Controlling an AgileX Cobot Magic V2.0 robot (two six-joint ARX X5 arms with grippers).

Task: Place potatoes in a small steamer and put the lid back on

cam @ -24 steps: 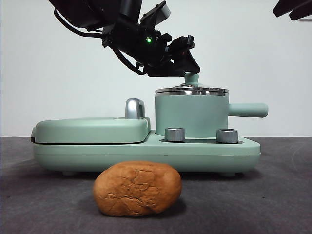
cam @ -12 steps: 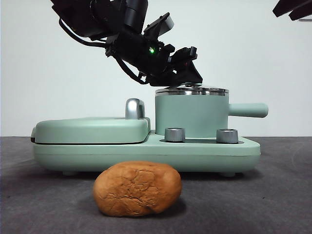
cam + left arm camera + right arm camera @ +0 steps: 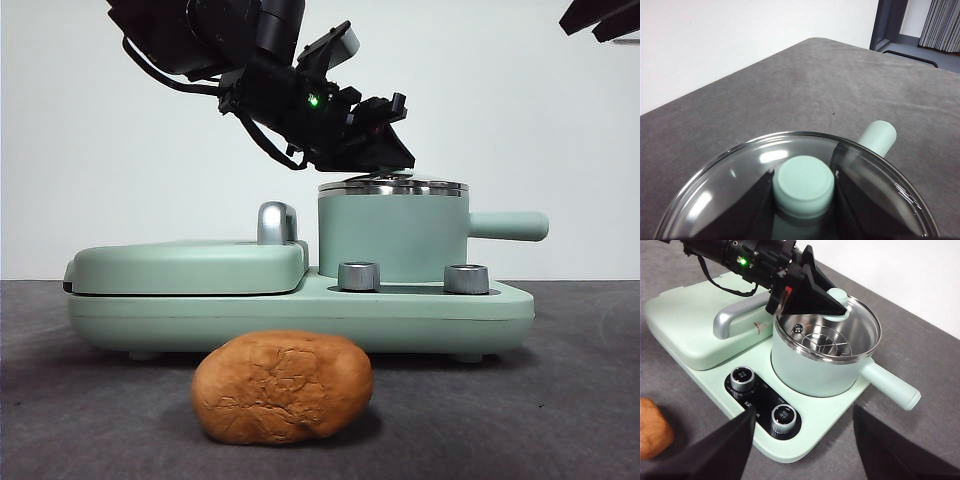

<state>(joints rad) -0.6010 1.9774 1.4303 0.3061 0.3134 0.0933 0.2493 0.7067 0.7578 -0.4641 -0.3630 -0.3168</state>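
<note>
Nearest the front camera, the potato [image 3: 282,387] lies on the grey table [image 3: 560,400], just before the green cooker base [image 3: 300,310]. Behind it, the small steamer [image 3: 393,238] stands on that base with the lid [image 3: 840,325] seated on its rim. Above, the left gripper [image 3: 385,150] clasps the lid knob [image 3: 803,185], while the right gripper [image 3: 802,440] hangs well apart, jaws spread.

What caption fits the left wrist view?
Left gripper straddling the lid knob above the pot.
</note>
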